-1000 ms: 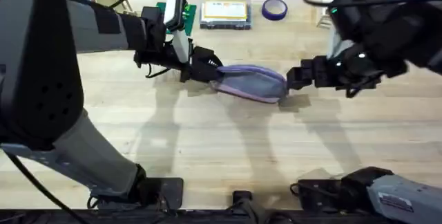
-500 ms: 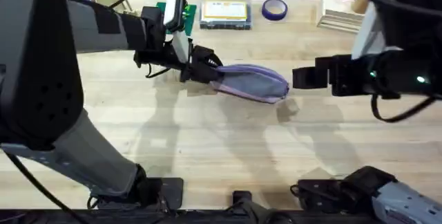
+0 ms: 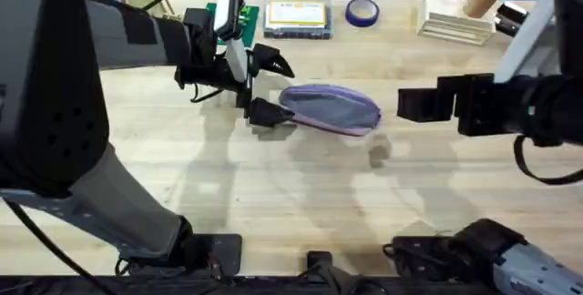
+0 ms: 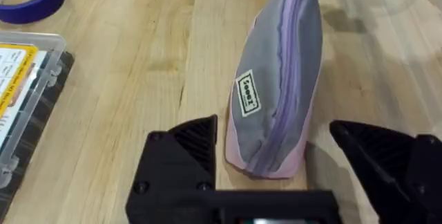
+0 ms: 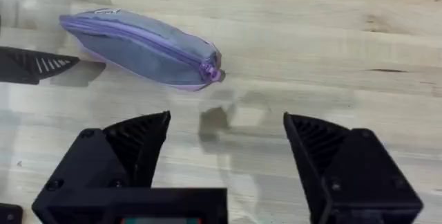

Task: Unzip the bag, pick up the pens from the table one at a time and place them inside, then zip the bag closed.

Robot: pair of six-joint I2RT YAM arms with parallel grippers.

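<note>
1. Light wooden butcher-block table (image 3: 301, 195) of plank strips formed the work surface; along its far edge we noted a clear flat plastic box with yellow contents (image 3: 296, 18) and a roll of blue tape (image 3: 362, 11).
2. We found the soft lilac pencil pouch with a grey panel (image 3: 330, 108) lying near the table's middle, its purple zipper (image 4: 293, 58) drawn shut and the pull tab (image 5: 210, 72) at the end facing the right arm.
3. We saw the left gripper (image 3: 265, 86) with black fingers spread apart, flanking the pouch's near end without gripping it.
4. We saw the right gripper (image 5: 224, 137) with fingers wide apart, holding nothing, set well apart from the pouch.
</note>
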